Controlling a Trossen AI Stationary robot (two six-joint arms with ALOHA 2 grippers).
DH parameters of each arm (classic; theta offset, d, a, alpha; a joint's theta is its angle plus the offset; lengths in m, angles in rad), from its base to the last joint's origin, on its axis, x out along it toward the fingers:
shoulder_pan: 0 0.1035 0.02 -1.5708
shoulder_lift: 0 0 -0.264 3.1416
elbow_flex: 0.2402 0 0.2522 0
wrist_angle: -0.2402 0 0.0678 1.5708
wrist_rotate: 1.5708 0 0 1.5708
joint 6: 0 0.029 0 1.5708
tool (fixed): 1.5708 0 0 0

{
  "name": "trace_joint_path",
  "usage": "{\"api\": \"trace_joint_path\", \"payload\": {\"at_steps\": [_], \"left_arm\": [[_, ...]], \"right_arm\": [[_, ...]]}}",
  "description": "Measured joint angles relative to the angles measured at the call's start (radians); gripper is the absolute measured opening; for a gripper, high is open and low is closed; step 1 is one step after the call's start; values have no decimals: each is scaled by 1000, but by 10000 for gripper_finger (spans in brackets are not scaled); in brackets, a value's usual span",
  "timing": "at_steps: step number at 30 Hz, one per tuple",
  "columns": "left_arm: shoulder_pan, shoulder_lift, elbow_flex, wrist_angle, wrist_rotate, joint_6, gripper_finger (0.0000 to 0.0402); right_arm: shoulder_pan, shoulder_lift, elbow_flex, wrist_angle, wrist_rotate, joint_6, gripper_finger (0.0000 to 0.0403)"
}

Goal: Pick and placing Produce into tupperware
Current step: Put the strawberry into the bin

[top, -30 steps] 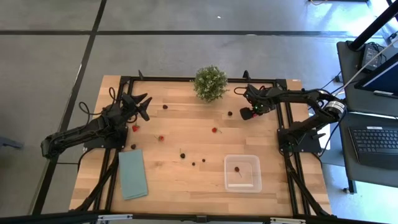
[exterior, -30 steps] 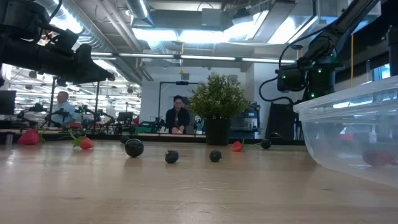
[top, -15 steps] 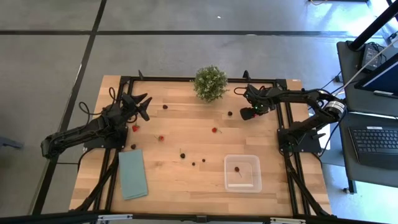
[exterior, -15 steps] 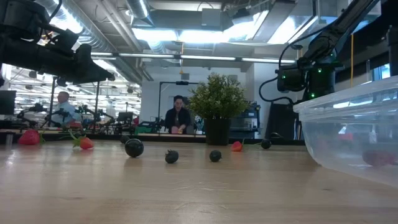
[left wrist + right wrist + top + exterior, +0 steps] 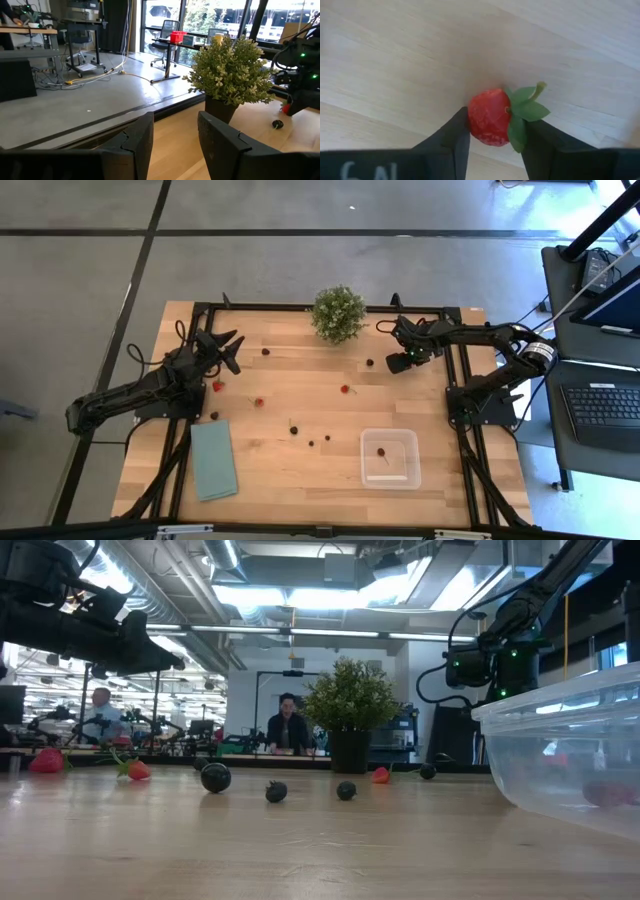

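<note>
Nearby, potted plant (image 5: 338,313) stands beside right end effector (image 5: 396,364).

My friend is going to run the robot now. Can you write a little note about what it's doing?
Right gripper: down at the table's far right, closed around a red strawberry.
Left gripper: open, empty, waiting above the far left, facing the plant.
Tupperware: near right, one berry inside.
Left to do: lift the strawberry over to the tupperware, then collect the other berries, such as the one mid-table.
</note>
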Motion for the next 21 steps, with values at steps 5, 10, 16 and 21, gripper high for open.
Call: {"api": "trace_joint_path", "payload": {"at_steps": [5,10,16,21], "left_arm": [[0,0,0,0,0,0,145],[0,0,0,0,0,0,145],[0,0,0,0,0,0,145],[0,0,0,0,0,0,145]], "right_arm": [[0,0,0,-2,0,0,144],[0,0,11,-12,0,-1,142],[0,-20,83,-100,-13,-32,143],[2,-91,170,-201,-45,-70,143]]}}
